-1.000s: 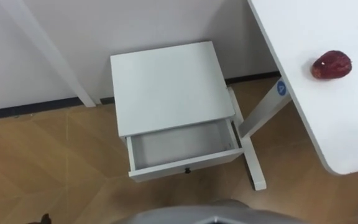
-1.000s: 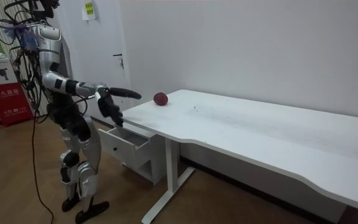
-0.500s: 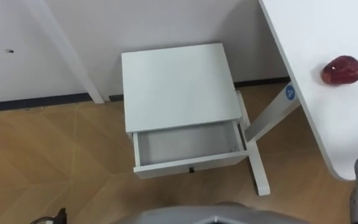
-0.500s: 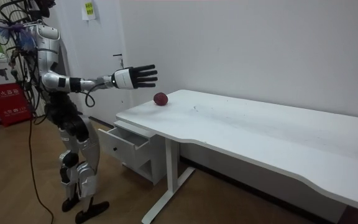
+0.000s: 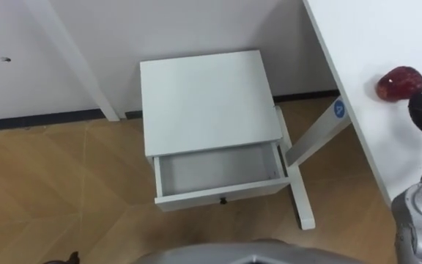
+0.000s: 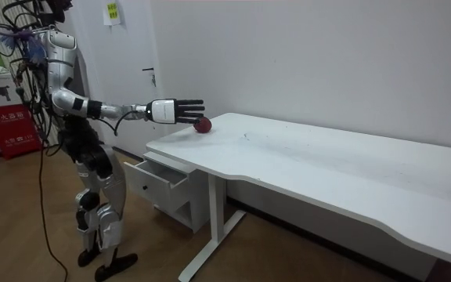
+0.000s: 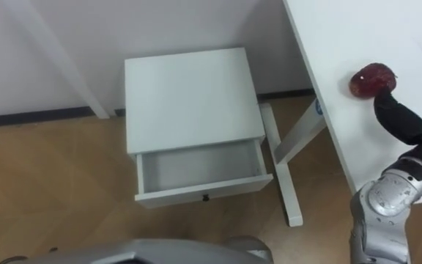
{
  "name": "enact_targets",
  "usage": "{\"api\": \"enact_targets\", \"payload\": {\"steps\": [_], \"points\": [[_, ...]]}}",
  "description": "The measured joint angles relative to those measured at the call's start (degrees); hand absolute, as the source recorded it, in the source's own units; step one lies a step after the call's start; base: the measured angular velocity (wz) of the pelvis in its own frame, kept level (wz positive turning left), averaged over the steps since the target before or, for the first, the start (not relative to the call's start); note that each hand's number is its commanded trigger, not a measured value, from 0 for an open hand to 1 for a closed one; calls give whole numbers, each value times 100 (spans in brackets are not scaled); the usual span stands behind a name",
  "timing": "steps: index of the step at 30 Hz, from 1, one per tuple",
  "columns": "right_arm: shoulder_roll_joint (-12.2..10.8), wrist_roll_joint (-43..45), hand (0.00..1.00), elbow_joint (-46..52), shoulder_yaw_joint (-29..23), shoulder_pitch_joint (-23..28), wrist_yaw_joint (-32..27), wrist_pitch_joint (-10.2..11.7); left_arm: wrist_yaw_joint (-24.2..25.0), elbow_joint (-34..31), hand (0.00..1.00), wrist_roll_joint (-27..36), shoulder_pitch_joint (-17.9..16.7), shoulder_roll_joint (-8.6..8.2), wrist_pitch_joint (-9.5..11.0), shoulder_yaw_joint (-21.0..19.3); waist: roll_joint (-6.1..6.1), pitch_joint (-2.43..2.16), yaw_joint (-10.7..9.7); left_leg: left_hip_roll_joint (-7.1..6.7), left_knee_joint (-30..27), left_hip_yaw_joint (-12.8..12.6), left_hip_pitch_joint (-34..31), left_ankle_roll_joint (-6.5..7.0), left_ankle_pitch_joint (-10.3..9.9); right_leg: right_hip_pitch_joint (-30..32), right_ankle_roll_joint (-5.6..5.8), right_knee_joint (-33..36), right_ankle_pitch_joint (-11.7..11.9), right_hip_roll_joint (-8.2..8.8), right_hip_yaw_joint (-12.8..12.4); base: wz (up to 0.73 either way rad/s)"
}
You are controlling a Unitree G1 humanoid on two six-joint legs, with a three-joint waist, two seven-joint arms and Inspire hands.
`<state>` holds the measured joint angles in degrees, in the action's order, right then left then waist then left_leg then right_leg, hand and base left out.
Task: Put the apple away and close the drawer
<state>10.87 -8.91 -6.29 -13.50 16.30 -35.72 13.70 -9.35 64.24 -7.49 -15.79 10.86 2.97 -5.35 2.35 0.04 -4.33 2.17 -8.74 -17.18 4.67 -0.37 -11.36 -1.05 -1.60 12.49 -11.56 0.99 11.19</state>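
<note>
Right hand (image 7: 398, 117) has swung out over the table (image 7: 387, 29) since a moment ago, fingers straight, slightly spread, holding nothing. Closest in, the drawer (image 7: 196, 169) of the white cabinet (image 7: 185, 95) hangs open and empty. Further out the apple (image 7: 371, 79) sits near the table edge, just beside the fingertips. So I'd say it's the reach step, and next it needs to curl round the apple, then carry it to the drawer

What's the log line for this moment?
right hand: open, beside red apple | red apple: on white desk, ungrasped | drawer: open, empty
</note>
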Motion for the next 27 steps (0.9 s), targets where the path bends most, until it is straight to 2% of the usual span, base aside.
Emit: {"api": "enact_targets", "payload": {"steps": [9,10,13,25,27], "points": [[1,-1,0,-110,35,23,244,-8,0,-15,0,0,-25,1,-6,0,-15,-13,-10,19,-38,-7,14,-1,-1,-4,-30,-24,18,-4,-4,0],[0,-2,0,-225,89,25,285,-10,0,-15,0,0,-27,1,-6,0,-12,-25,-9,19,-56,-7,12,-2,-1,-17,-31,-80,20,-4,-11,0],[0,-2,0,-397,156,32,439,-71,0,-15,0,1,-24,2,-4,4,-21,-27,-7,19,-57,-7,13,-2,-1,-16,-30,-78,29,-5,-11,0],[16,50,0,-430,232,47,727,-90,117,-18,0,-79,1,17,3,3,-28,-7,8,20,-54,8,0,-2,-1,-30,-31,-79,38,-13,-14,0],[17,55,0,-431,275,46,835,-90,117,-18,0,-80,0,19,3,4,-17,12,3,20,-54,10,5,-2,-1,-44,-31,-83,38,-12,-2,0]]}}
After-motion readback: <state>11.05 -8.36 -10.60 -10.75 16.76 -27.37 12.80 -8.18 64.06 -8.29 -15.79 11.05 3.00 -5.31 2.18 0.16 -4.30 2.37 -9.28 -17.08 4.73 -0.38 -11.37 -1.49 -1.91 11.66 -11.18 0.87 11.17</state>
